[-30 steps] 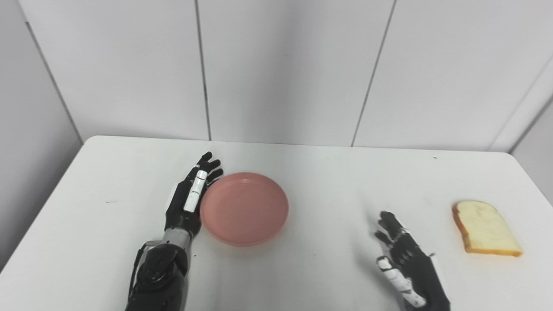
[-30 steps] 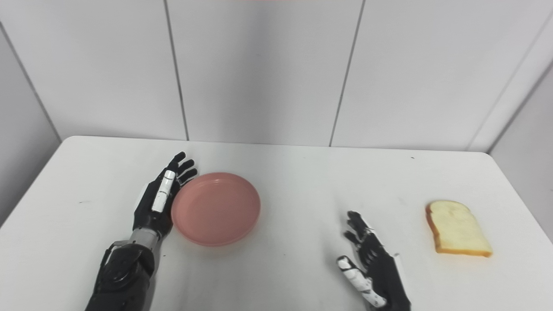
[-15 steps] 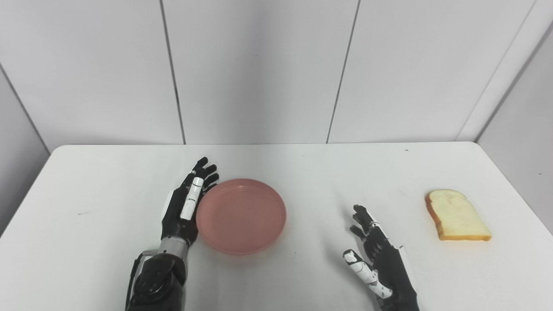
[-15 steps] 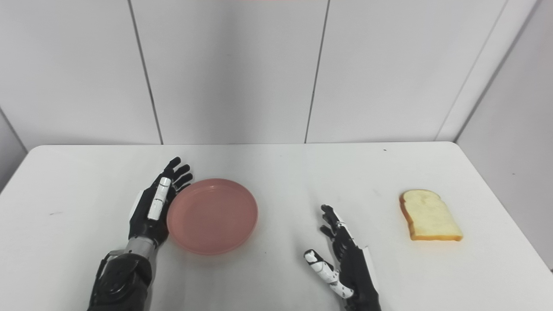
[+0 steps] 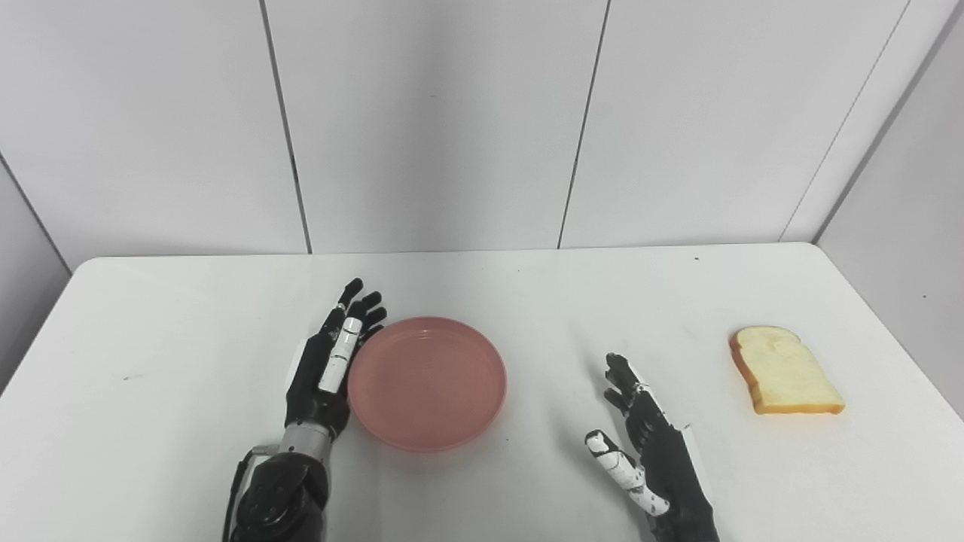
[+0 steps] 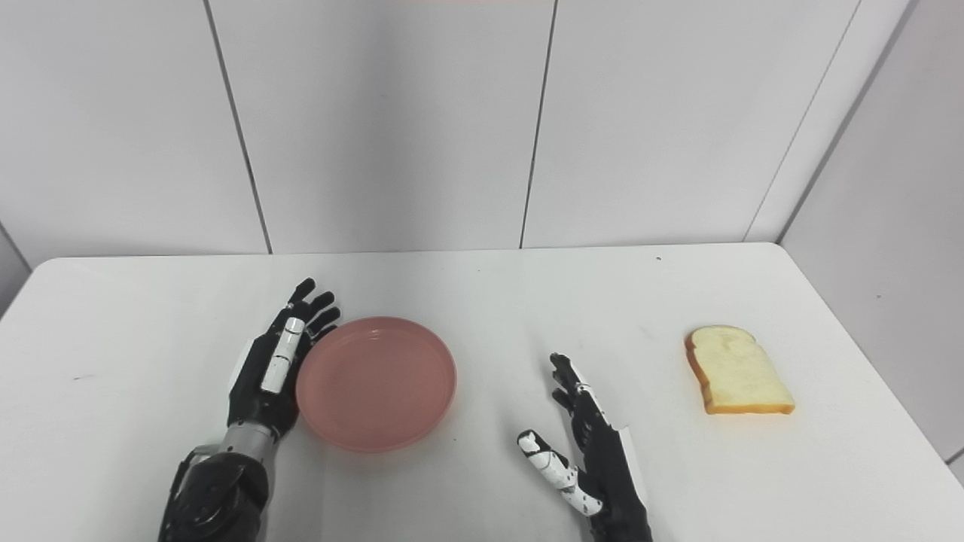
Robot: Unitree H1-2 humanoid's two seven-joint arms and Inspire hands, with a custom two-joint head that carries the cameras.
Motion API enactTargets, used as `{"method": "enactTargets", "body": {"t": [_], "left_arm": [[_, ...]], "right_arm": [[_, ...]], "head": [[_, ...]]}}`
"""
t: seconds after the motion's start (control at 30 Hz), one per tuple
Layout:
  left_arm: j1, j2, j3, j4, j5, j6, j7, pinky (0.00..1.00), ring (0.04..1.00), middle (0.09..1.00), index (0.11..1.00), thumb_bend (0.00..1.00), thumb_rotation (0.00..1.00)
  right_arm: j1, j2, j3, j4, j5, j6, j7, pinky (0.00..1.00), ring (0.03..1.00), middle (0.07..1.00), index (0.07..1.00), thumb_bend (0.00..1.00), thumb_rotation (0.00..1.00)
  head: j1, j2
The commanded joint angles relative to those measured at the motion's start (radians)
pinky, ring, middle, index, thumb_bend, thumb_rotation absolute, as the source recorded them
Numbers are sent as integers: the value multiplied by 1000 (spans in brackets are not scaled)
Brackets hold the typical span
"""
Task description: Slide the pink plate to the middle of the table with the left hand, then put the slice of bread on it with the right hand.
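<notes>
nearest, the right hand [image 5: 655, 459] hovers with fingers [image 5: 619, 374] spread and holding nothing, the left hand [image 5: 327, 365] lies flat with fingers straight against the left rim of the empty pink plate [image 5: 426, 382], and the bread [image 5: 785, 370] rests far right on the white tabletop [image 5: 527, 286].

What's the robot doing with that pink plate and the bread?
The robot's left hand is flat against the left edge of the pink plate, fingers straight, placed to push it sideways across the white table. The plate is empty. The right hand is open and holds nothing, waiting between the plate and the slice of bread. The bread lies flat on the table's right side, well apart from both hands, so it has not been picked up yet.
</notes>
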Motion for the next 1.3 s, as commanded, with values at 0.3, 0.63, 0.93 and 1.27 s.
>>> {"method": "enactTargets", "body": {"t": [0.3,0.63,0.93,1.27], "left_arm": [[23,-1,-3,22,-9,70,-35,872,886,889,908,666,742],[23,17,14,48,-18,66,-45,864,882,889,903,695,754],[16,14,20,69,-32,59,-63,884,896,886,911,659,737],[13,2,6,76,-24,51,-74,877,896,884,920,626,745]], "right_arm": [[18,69,2,-42,-201,92,-130,929,943,930,948,871,618],[-36,91,-12,-160,-529,300,-256,1000,988,974,979,924,707],[-190,1,-58,-140,-729,463,-359,1000,1000,999,1000,969,695],[-356,-131,-111,-81,-849,664,-371,1000,1000,997,970,1000,690]], "head": [[-41,-9],[-132,-5],[-162,-18],[-181,-28]]}}
